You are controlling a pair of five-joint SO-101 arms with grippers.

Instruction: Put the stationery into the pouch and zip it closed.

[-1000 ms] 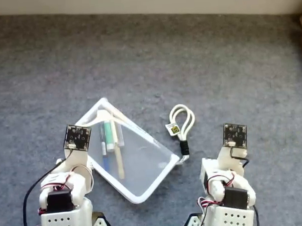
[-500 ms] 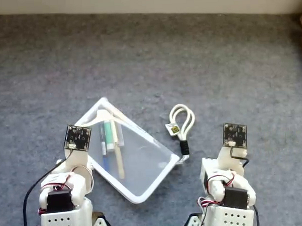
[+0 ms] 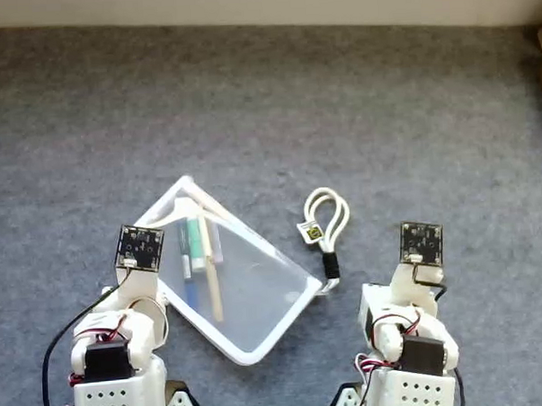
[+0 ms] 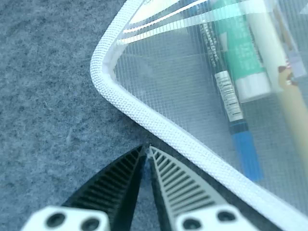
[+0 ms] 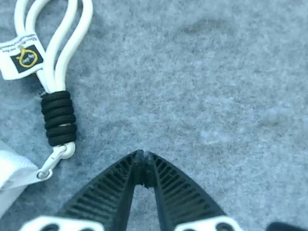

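Two tools are clenched on nothing: the left tool (image 4: pixel 146 152) just beside a corner of the transparent white-edged mesh pouch (image 3: pixel 257 293), the right tool (image 5: pixel 142 163) near the white cord loop (image 5: pixel 57 48). The pouch lies on the grey felt bench (image 3: pixel 338 101), holding a green glue stick (image 4: pixel 236 43), a blue pen (image 4: pixel 231 106) and a cream stick (image 4: pixel 284 82).

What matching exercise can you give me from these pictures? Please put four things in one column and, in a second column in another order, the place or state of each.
Things
1. left tool
2. right tool
3. green glue stick
4. white cord loop

Places or states
A. inside the pouch
B. shut, above bare carpet
C. on the carpet, clipped to a corner of the pouch
D. shut, beside the white edge of the pouch

Pairs: 1-D, 2-B, 3-A, 4-C.
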